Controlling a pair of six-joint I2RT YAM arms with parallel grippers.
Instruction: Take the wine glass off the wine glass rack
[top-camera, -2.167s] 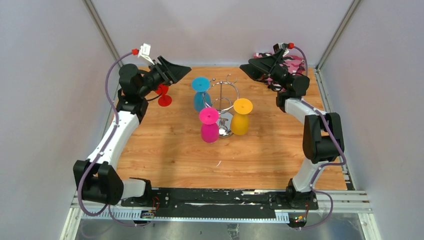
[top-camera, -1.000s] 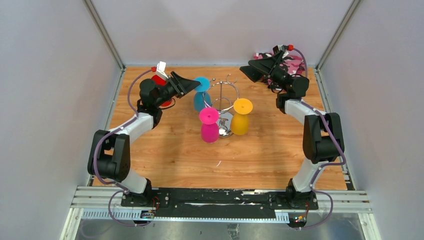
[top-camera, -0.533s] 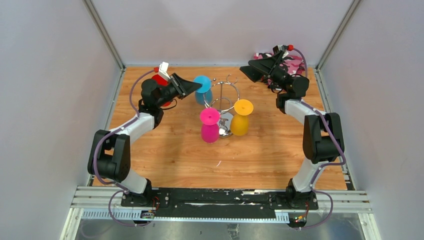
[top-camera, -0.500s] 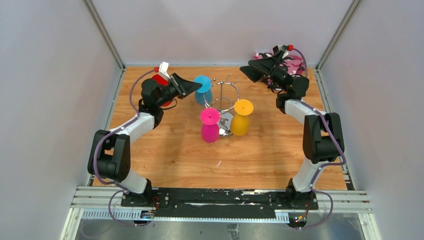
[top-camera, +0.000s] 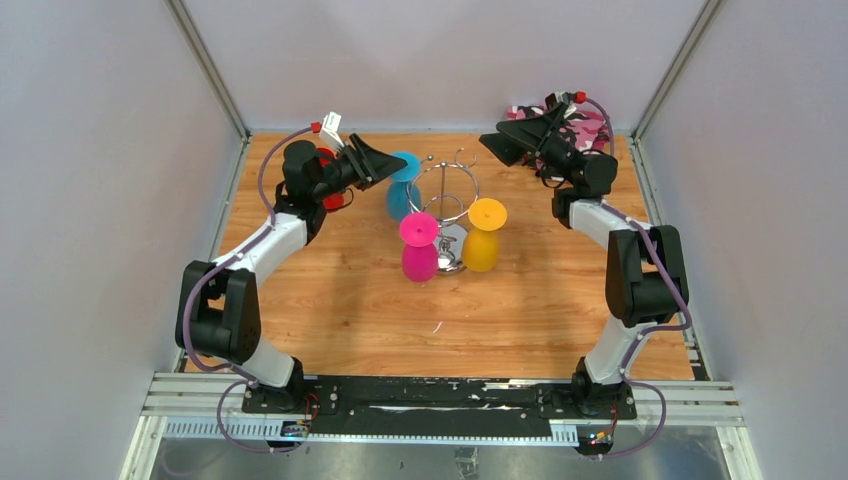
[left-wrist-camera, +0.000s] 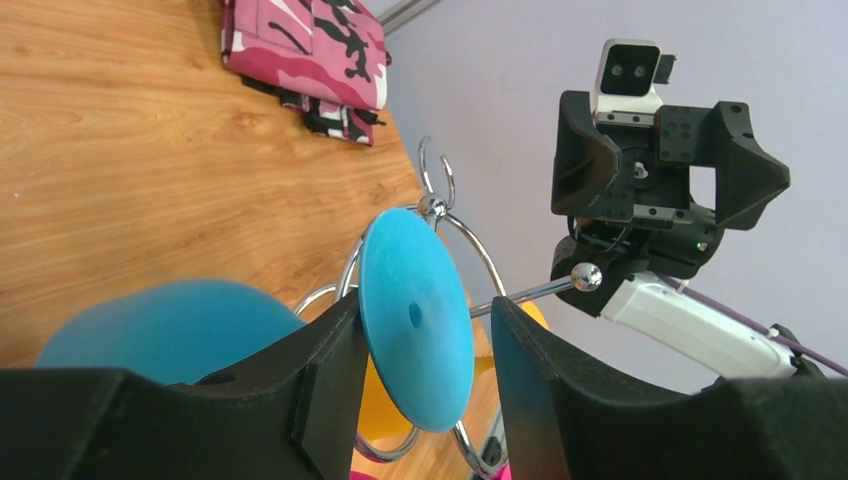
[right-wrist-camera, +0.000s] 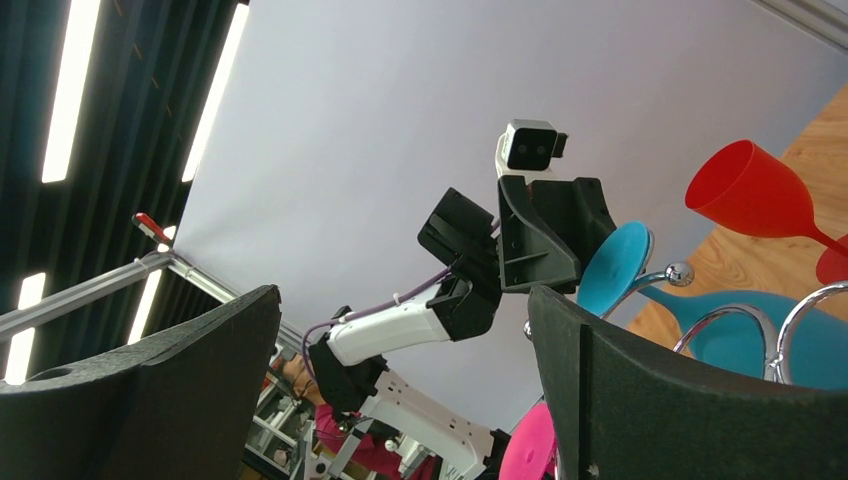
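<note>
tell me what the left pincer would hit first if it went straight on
The foot of the blue wine glass, which sits between the fingers of the left pincer; the wine glass rack comes right behind, though depth is hard to judge.

Four wine glasses (top-camera: 404, 168) (top-camera: 418, 233) (top-camera: 485, 214) (right-wrist-camera: 745, 190), one rack (top-camera: 452, 243), one cloth (left-wrist-camera: 310, 45).

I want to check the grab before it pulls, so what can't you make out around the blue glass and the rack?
Blue glass stem: left wrist view, behind its own foot and a left gripper finger.
Finger contact with that foot: same view, angle too oblique to tell.
Wine glass rack base: top view, partly covered by pink glass and yellow glass.
Red glass foot: right wrist view, cut by the right edge.
</note>
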